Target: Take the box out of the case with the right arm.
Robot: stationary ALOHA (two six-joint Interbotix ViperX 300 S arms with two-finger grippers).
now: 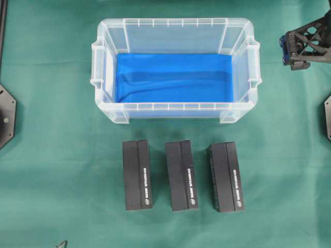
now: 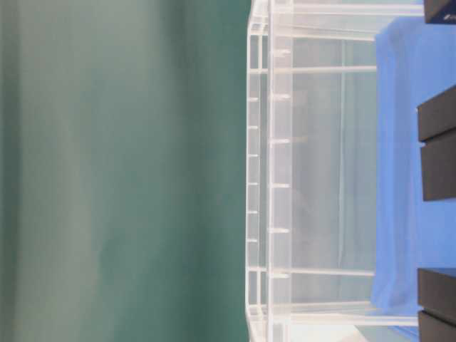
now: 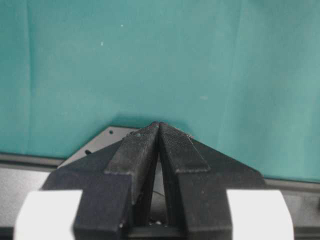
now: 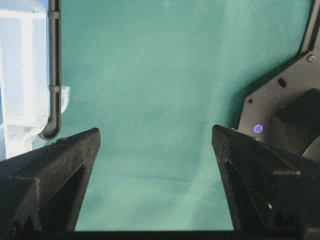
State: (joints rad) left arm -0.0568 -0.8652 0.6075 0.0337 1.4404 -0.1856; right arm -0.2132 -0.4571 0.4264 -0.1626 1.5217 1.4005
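Three black boxes [image 1: 138, 174] lined up on green surface [image 1: 51, 155] just outside emptied clear case [image 1: 176, 111]. Right tool [image 4: 156, 150] spread wide beside case, holding nothing; left tool [image 3: 159, 131] pressed together, apparently parked clear.

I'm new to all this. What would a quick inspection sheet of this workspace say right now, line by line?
Surface: green cloth over the table.
Job's things: clear case with blue lining, nothing inside it; three black boxes in a row on the cloth in front of it.
Clutter: nothing seen.
Grippers: right gripper has its jaws wide apart, holding nothing, beside the case; left gripper has its jaws closed, holding nothing.
Other: black bar by the case, seen from the right wrist.
Surroundings: black arm bases at the table edges.
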